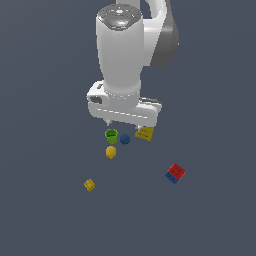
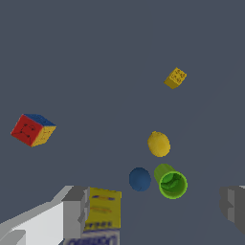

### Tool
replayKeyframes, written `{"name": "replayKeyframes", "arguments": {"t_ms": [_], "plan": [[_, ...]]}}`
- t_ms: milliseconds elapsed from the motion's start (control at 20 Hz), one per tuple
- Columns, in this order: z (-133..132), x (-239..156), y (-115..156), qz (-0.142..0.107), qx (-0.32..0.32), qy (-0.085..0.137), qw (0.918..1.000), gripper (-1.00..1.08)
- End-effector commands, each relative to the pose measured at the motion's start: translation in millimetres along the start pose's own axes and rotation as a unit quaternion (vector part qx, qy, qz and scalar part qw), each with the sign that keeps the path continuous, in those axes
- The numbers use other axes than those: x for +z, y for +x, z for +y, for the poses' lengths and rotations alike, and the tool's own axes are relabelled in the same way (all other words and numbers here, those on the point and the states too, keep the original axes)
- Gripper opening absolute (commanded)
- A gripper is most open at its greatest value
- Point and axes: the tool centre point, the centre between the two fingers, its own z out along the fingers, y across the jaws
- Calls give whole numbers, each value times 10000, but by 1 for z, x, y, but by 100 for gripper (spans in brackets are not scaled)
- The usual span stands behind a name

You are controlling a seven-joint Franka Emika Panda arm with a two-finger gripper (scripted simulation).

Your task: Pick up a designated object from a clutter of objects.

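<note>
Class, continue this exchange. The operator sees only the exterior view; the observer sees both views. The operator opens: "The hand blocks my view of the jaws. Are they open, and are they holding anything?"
Observer: Open. The wrist view shows the fingers far apart, gripping nothing.
Operator: My red-and-blue cube: does it have any other colour?
Observer: Yes. The cube shows a yellow face in the wrist view.
Operator: And the box half hidden behind the hand?
Observer: The box is yellow, with a white part at one end.
</note>
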Motion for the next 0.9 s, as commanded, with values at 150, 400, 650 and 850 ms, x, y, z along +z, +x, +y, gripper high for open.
{"name": "replayKeyframes", "arguments": {"t_ms": [150,400,650,850], "plan": [[-30,20,13,26,386,-19,9992,100],[-63,43,24,53,782,-27,9969,100],[-96,67,31,78,1176,-23,9930,100],[-122,87,35,95,1492,-12,9888,100]]}}
